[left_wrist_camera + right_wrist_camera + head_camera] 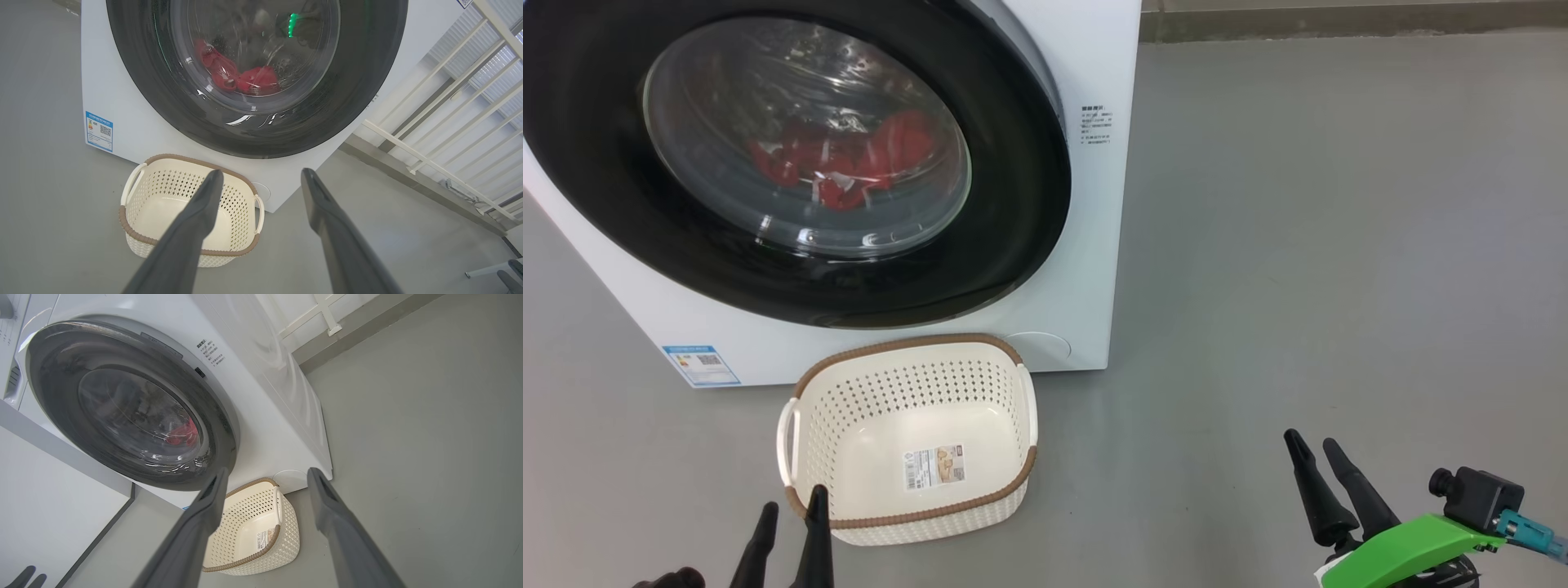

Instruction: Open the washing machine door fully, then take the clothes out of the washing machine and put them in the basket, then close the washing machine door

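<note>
My left gripper (pixel 792 500) hangs low by the near edge of the basket (pixel 915 384), its two fingers spread apart and holding nothing. My right gripper (pixel 1311 439) is well off to the right over the grey floor (pixel 1339 245), fingers likewise parted, nothing between them. The basket stands on the floor just in front of the washing machine (pixel 1098 65), the paper label (pixel 934 467) on its bottom in plain sight. The door (pixel 1021 204) is shut against the white front. Through its glass I see the red clothes (pixel 849 159) lying low in the drum. A blue sticker (pixel 701 365) sits at the machine's lower left corner
</note>
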Motion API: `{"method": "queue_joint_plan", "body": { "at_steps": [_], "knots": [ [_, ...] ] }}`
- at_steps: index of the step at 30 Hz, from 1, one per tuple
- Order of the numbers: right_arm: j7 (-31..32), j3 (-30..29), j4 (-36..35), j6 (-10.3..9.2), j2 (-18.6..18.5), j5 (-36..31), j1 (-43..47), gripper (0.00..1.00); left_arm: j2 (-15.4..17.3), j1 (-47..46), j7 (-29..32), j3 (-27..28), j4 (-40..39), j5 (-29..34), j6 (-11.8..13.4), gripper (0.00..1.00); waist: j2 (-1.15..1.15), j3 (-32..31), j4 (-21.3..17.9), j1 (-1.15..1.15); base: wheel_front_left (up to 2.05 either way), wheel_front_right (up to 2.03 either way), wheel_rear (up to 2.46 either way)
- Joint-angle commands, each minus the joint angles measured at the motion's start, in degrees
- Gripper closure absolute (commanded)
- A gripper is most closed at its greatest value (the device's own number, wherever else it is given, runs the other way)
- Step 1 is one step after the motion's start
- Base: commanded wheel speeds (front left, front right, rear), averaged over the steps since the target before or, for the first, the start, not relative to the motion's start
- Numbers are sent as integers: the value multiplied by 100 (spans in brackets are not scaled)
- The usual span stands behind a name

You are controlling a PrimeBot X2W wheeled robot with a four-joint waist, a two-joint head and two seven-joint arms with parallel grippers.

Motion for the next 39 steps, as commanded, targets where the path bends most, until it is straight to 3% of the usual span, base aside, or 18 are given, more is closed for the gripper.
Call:
{"method": "queue_joint_plan", "body": {
  "at_steps": [1, 12, 39],
  "knots": [
    [-83, 113, -154, -3, -117, -156, -238, 0, 76, -60, -80, 120, -190, 200, 27, 0, 0, 3, -4, 0, 0, 0, 0],
    [-268, 226, -118, -3, -179, -774, -248, 0, 83, -32, -265, 111, -253, 937, 50, 0, 0, 59, -14, 0, 0, 0, 0],
    [-706, -180, -5, -4, -102, -2289, 67, 0, 100, 119, -702, 65, -138, 2475, 49, 0, 0, 42, -45, 0, 0, 0, 0]
  ]
}}
